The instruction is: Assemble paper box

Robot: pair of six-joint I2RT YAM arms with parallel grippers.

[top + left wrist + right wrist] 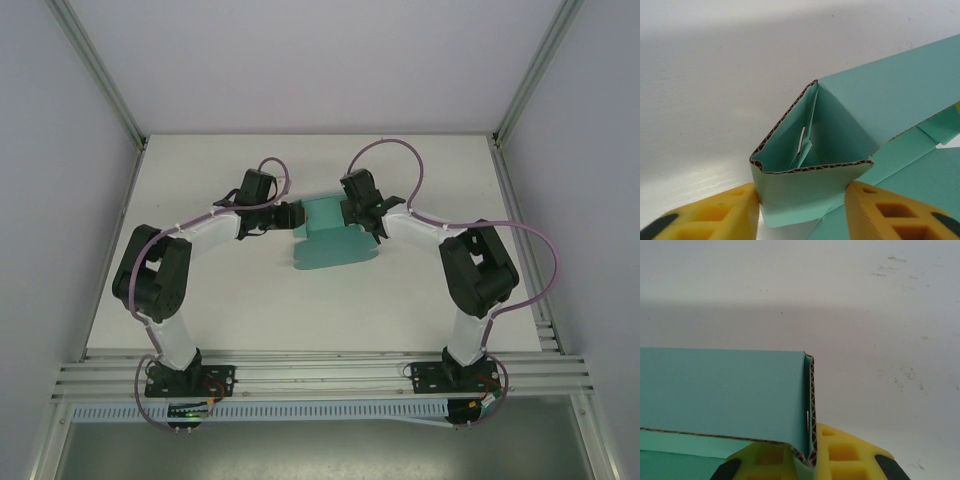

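Since paper box (335,245) looks light, crease-prone card, hold at folded edges; right claw (807,457) clamped on wall, left claw (801,202) astride end fold, grip unclear.

the white table (220,300) bears a partly folded teal-green paper box (333,245) at about its middle.

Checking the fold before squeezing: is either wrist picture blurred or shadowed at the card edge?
Left wrist: the paper box has a sharp cut edge; a soft shadow band crosses the table. Right wrist: edge crisp, table shaded behind it.
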